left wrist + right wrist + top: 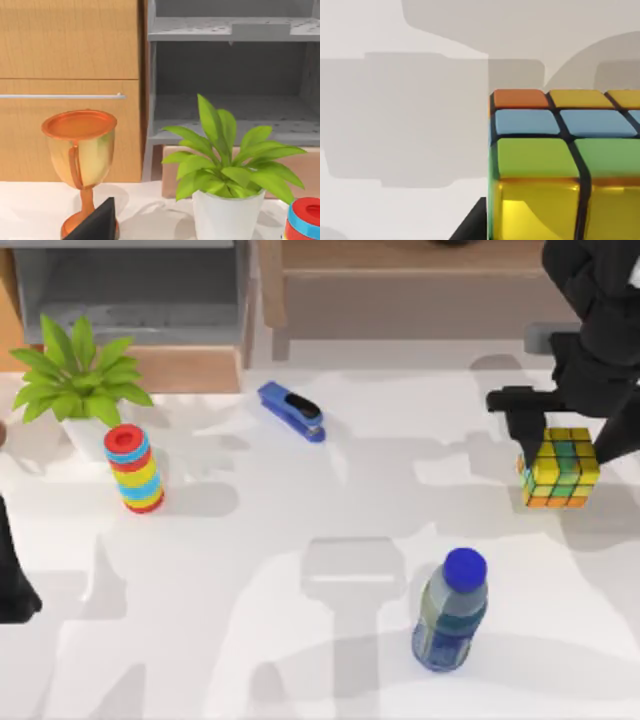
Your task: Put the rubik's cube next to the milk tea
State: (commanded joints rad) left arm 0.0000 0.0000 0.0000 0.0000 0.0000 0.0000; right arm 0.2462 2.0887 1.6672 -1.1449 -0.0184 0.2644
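Note:
The rubik's cube (560, 468) is at the right of the table, with yellow, green and orange faces. My right gripper (572, 435) comes down over it from the far right, one dark finger tight against each side, shut on the cube. In the right wrist view the rubik's cube (560, 165) looms close, and a dark fingertip (472, 225) touches its edge. I cannot tell whether the cube rests on the table or hangs just above it. The milk tea (452, 615), a clear-bluish bottle with a blue cap, stands nearer the front and to the cube's left. My left gripper (15, 590) is parked at the left edge.
A blue stapler (292, 410) lies at the back middle. A stack of red, yellow and blue rings (133, 468) stands at the left beside a potted plant (78, 380). A copper goblet (80, 155) stands near the plant (227, 165). Open white tabletop (330, 530) lies between cube and bottle.

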